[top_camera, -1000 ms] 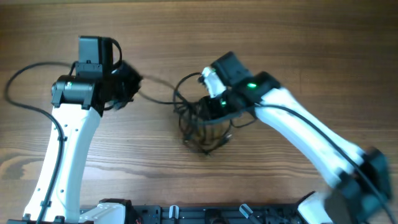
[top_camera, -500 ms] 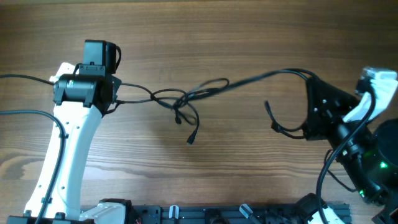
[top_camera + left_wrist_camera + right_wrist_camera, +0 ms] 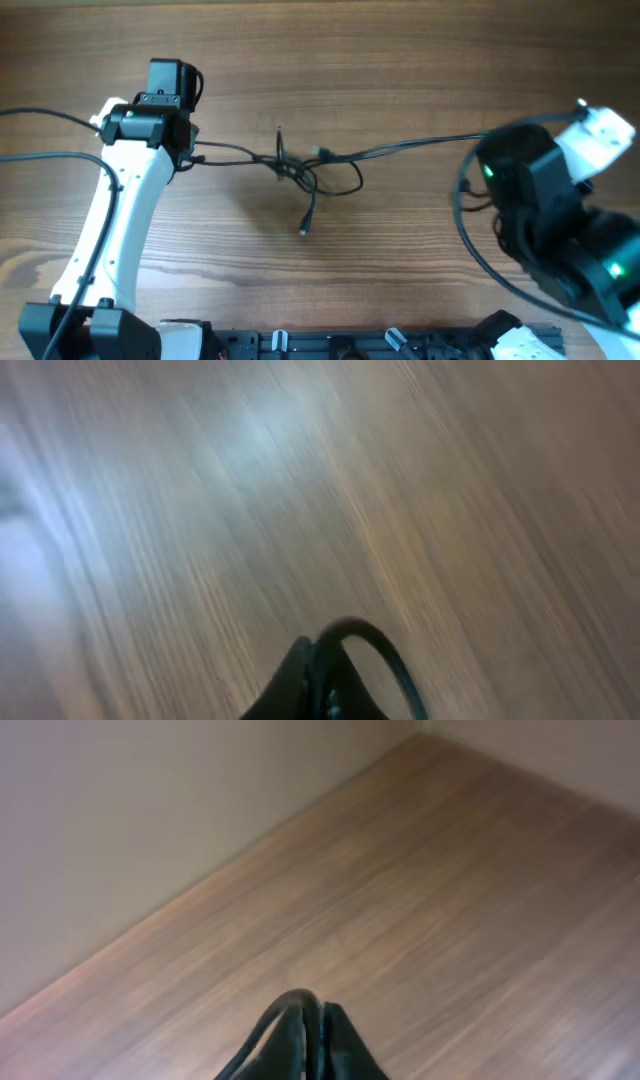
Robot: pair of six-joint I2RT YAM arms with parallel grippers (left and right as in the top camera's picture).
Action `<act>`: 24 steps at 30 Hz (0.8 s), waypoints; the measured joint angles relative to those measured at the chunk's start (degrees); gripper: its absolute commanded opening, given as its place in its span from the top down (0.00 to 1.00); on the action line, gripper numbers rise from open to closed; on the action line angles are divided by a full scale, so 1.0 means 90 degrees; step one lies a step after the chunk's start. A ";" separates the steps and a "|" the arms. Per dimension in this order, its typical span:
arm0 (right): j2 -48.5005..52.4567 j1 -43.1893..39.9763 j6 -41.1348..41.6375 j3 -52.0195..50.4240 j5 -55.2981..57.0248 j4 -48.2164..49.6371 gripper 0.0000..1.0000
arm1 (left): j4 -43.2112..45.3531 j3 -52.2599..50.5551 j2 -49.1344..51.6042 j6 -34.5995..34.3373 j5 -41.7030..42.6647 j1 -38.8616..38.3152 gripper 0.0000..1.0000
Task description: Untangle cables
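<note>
The left pincer (image 3: 318,665) was closed on one end of the cables (image 3: 400,145). In the blurred left wrist view its fingertips were pressed together, with a black loop curling out beside them. The right pincer (image 3: 312,1020) was likewise shut, with a thin black cord pinched at its tip. Seen from overhead, the cables lay stretched across the middle of the wooden desk (image 3: 400,60) between the two arms. A small knot (image 3: 292,170) of loops sat nearer the left arm, and one loose plug end (image 3: 303,230) trailed toward the front edge.

The step in hand appeared to be drawing the tangle apart. Doing it well probably meant pulling outward slowly and evenly and keeping the strand low over the desk. If the knot tightened rather than opened, the pull should ease off. A hard tug could cinch the loops or slip a cord free.

The left arm (image 3: 110,230) reached up from the front edge, its wrist turned rightward toward the knot. The right arm (image 3: 540,200) sat far to the right, raised close to the camera, its dark body hiding its pincer from above.
</note>
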 measured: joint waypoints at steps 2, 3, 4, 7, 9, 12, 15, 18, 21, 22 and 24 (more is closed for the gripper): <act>0.0267 -0.0015 -0.0304 0.0000 -0.0367 0.0335 0.93 | 0.0362 0.0000 0.0005 0.0510 0.0639 0.0000 0.96; 0.0527 -0.0015 -0.0549 0.0000 -0.0644 0.0466 0.81 | 0.0617 0.0000 0.0005 0.0986 0.1243 0.0000 0.95; 0.0699 -0.0015 -0.0648 0.0000 -0.0772 0.0481 0.62 | 0.0692 0.0000 0.0005 0.1277 0.1605 0.0000 0.96; 0.1154 -0.0017 -0.0896 0.0000 -0.1175 0.0517 0.51 | 0.0821 0.0000 0.0005 0.1807 0.2514 0.0000 0.96; 0.1360 -0.0015 -0.0984 0.0000 -0.1600 0.0614 0.47 | 0.0899 0.0000 0.0005 0.2259 0.3203 0.0002 0.96; 0.1591 -0.0024 -0.1447 0.0000 -0.2540 0.1088 0.24 | 0.1302 0.0000 0.0005 0.3101 0.4736 0.0005 0.96; 0.1843 -0.0027 -0.2433 0.0000 -0.4046 0.1603 0.07 | 0.1994 0.0000 0.0000 0.3473 0.6166 0.0005 0.96; 0.2154 -0.0027 -0.3184 0.0000 -0.5241 0.1637 0.05 | 0.2691 0.0002 -0.0032 0.3463 0.7123 0.0005 0.96; 0.2567 -0.0027 -0.3631 0.0000 -0.6200 0.1634 0.00 | 0.3109 0.0036 -0.0185 0.3050 0.7567 0.0005 0.96; 0.2691 -0.0027 -0.3684 0.0000 -0.6436 0.1649 0.00 | 0.3196 0.0066 -0.0257 0.2900 0.7633 0.0005 0.96; 0.2990 -0.0027 -0.3774 0.0000 -0.7070 0.1906 0.00 | 0.3351 0.0199 -0.0437 0.2582 0.7645 0.0005 0.96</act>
